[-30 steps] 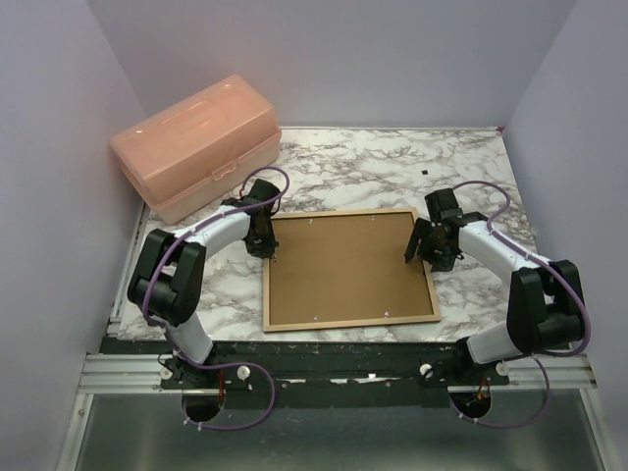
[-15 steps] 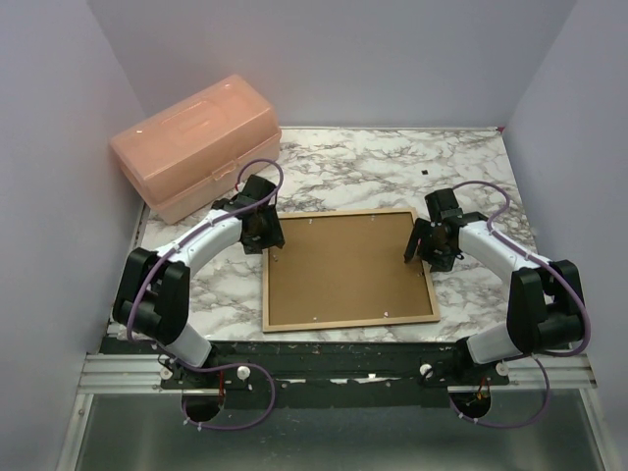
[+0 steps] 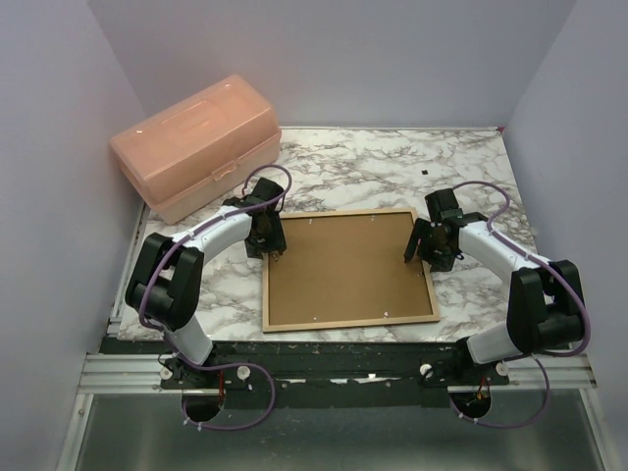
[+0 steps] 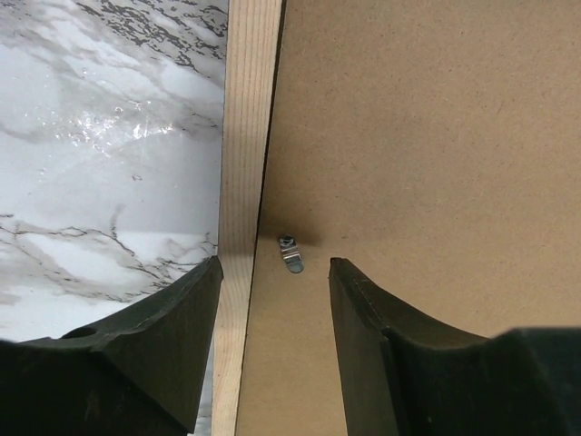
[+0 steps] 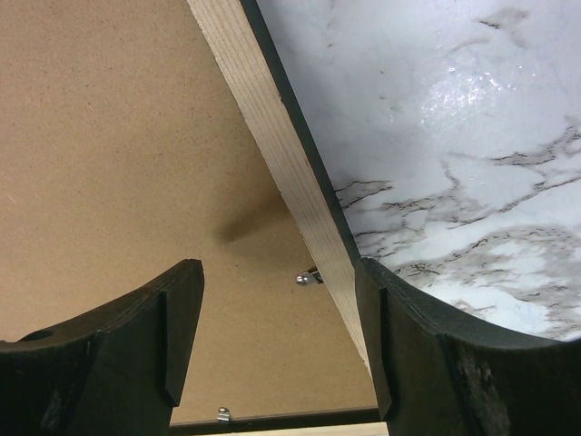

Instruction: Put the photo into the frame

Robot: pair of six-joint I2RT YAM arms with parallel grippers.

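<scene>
The frame (image 4: 243,136) lies back-up on the marble table (image 3: 392,162), brown backing board (image 3: 343,265) inside, the left gripper (image 4: 272,272), jaws apart, astride its 9 o'clock rail, the right gripper (image 5: 277,272) likewise at 3 o'clock, a pink box (image 3: 196,142) beyond at 11 o'clock.

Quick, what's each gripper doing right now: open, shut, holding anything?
Left gripper: open over the frame's left edge, holding nothing.
Right gripper: open over the frame's right edge, holding nothing.

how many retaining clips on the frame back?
6 on the frame: two far-edge clips, two near-edge clips, one left-edge clip, one right-edge clip. More may be hidden.
</scene>
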